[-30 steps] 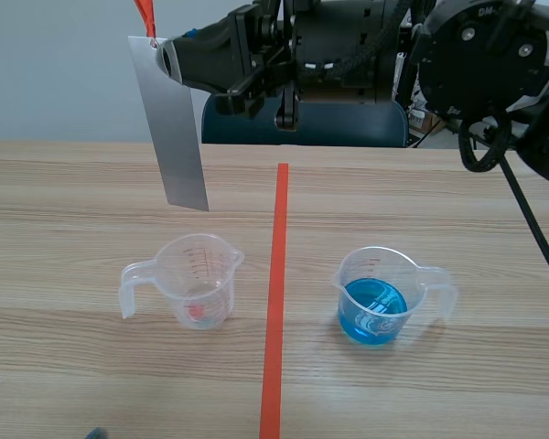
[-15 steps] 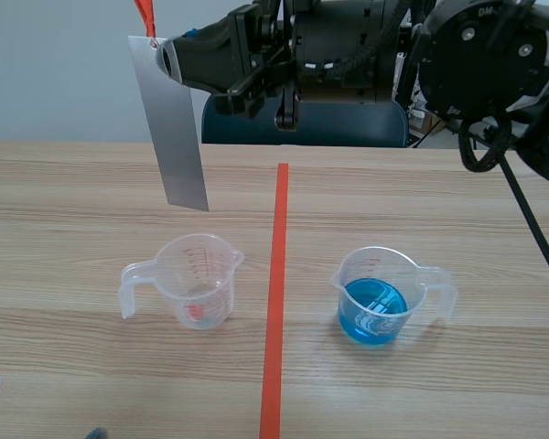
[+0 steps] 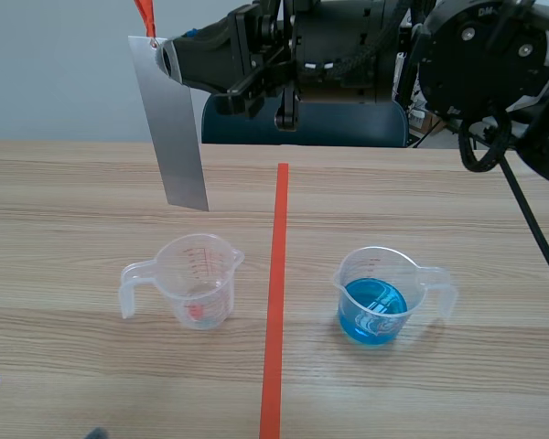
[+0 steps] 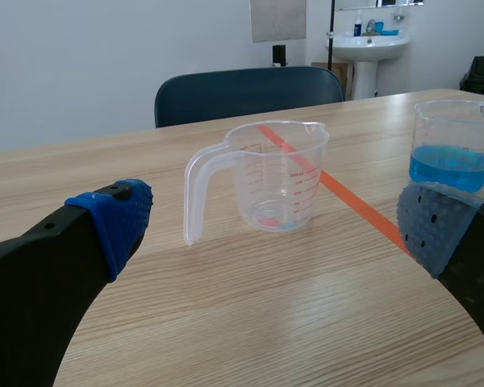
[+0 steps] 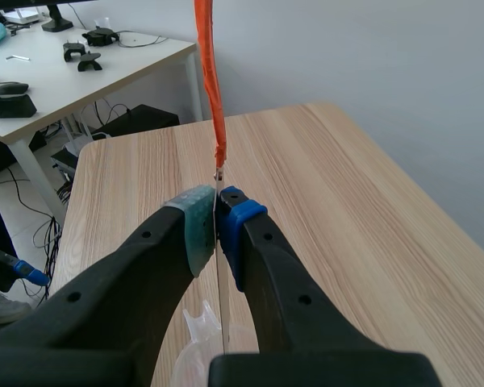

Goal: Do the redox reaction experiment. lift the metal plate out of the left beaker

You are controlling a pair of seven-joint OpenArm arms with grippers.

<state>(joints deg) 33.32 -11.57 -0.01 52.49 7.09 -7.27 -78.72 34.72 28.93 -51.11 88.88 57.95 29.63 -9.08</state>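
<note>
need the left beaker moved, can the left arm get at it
Probably yes: the left gripper is open, the left beaker stands just ahead with bare table between, and the metal plate hangs well above.

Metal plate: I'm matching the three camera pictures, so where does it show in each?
Scene view: the metal plate hangs upright above the left beaker, its top pinched in the right tool.
Left wrist view: a grey strip high above that beaker, probably its lower end.
Right wrist view: edge-on, clamped between the tool's pads.
Shared landmark: the left beaker, below the plate in all three.
</note>
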